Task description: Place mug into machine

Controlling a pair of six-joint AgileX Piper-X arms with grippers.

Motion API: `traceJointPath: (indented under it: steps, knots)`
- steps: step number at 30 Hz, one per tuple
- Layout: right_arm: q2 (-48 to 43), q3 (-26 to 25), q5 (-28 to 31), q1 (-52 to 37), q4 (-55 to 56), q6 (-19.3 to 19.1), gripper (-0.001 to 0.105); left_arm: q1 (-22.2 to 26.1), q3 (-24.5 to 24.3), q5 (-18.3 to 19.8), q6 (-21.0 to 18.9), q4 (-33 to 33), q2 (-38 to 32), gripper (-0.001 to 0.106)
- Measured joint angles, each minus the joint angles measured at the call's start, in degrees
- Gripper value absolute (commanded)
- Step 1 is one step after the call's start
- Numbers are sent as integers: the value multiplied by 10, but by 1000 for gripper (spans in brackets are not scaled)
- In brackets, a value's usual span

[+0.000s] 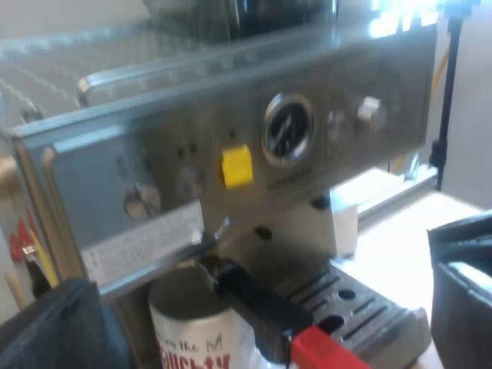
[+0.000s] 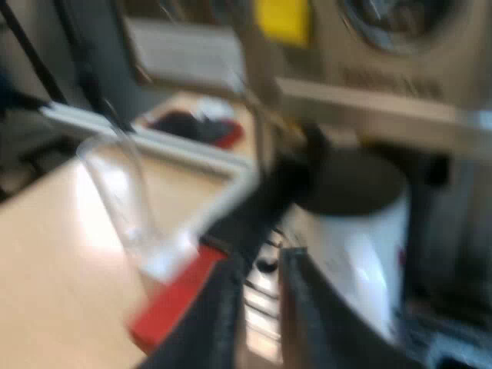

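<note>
A white mug (image 1: pixel 192 334) with red lettering stands on the drip tray under the espresso machine (image 1: pixel 231 146), beneath the locked metal holder. The holder's dark handle (image 1: pixel 257 304) sticks out past the mug and ends in red (image 1: pixel 323 350). My left gripper (image 1: pixel 261 307) faces the machine's front, open, its black fingers (image 1: pixel 54 327) wide apart on either side of the mug and handle. My right gripper (image 2: pixel 260 265) is low and close to the mug (image 2: pixel 361 238). It is open by a narrow gap with nothing in it. The red handle end (image 2: pixel 173 296) is just beside it.
A clear measuring glass (image 2: pixel 123 192) stands on the wooden table near the handle's red end. The slotted drip tray (image 1: pixel 369 315) extends out from under the mug. The machine's panel carries a round gauge (image 1: pixel 288 129), knobs and a yellow sticker (image 1: pixel 237 166).
</note>
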Motion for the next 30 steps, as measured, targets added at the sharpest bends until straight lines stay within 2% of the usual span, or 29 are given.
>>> traceJointPath:
  steps: [4,7,11,22,25,30]
  knots:
    - [0,-26,16,11,0,-3,0,0,-11,0,0,22,-12,87]
    - [0,-44,38,13,0,-3,0,0,-15,22,0,39,-13,87]
    - [7,-58,59,13,0,-3,0,0,-15,23,0,47,-13,87]
    - [89,-112,61,-6,0,-5,0,0,-15,23,0,49,-13,87]
    - [128,-157,57,-24,0,-28,0,0,-15,23,0,49,-13,87]
    - [169,-194,51,-37,0,-33,0,0,-15,23,0,49,-13,87]
